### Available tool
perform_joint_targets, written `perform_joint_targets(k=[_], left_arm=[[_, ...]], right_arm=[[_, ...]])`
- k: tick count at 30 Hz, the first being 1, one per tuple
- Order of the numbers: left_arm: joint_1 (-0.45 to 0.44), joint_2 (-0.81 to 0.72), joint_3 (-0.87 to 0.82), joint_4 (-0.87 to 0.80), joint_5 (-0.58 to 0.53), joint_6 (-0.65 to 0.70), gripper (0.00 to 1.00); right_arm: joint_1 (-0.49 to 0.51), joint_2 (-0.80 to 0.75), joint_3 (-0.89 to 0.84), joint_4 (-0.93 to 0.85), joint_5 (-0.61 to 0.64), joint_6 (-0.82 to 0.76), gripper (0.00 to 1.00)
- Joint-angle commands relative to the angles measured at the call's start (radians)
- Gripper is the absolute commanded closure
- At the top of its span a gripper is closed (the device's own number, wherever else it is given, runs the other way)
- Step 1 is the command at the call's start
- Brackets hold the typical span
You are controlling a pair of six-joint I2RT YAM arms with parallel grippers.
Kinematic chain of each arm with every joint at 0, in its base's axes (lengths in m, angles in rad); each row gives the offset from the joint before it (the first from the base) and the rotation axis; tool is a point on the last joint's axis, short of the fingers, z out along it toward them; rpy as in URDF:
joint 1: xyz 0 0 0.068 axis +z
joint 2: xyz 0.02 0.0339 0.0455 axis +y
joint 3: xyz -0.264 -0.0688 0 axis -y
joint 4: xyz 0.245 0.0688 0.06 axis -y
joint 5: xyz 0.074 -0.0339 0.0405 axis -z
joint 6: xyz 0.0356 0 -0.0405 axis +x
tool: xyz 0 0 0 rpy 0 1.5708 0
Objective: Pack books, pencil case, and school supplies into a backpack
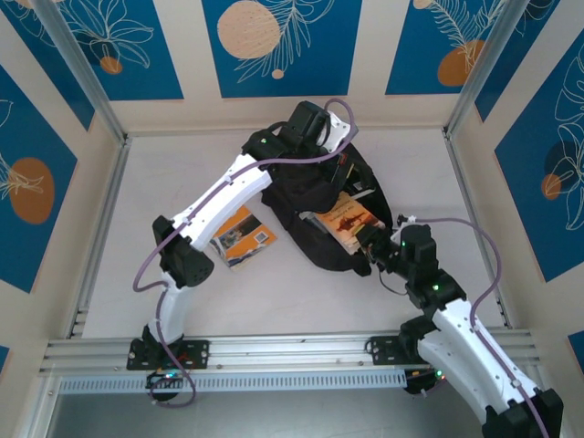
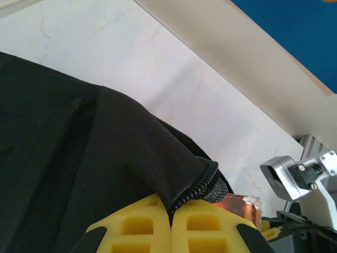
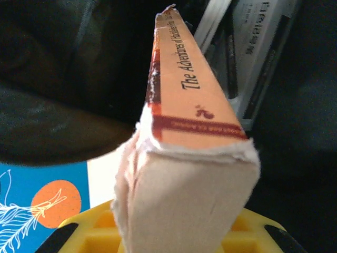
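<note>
spine of orange book [image 3: 197, 79]: "The Adventures of" – the following words are too blurred to read
spine of dark book [image 3: 258, 42]: pale lettering – illegible

A pale marbled worktop [image 1: 128, 210] lies between cream walls [image 1: 219, 111] with blue panels [image 1: 278, 41] of orange discs and white leaves; an aluminium rail [image 1: 292, 351] edges its near side.

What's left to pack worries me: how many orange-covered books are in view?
2. One orange book lies on the table left of the backpack; the second orange book is in the right gripper at the backpack's opening. Others may be hidden inside.
</note>
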Motion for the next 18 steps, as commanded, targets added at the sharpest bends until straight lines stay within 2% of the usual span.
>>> perform_joint_targets(k=[1, 6, 13, 18], left_arm=[[-0.021, -0.019, 0.066, 0.121, 0.103, -0.030, 1.00], [-0.023, -0.019, 0.078, 0.139, 0.139, -0.067, 1.00], [-0.046, 0.008, 0.118, 0.164, 0.181, -0.127, 1.00], [-0.054, 0.019, 0.133, 0.175, 0.210, -0.159, 1.00]], right_arm=[[-0.015, 0.017, 0.088, 0.115, -0.089, -0.045, 1.00], [-0.024, 0.026, 0.090, 0.134, -0.104, -0.081, 1.00], [-0.027, 0.151, 0.053, 0.305, -0.135, -0.052, 1.00], [-0.017, 0.258, 0.016, 0.464, -0.060, -0.070, 1.00]])
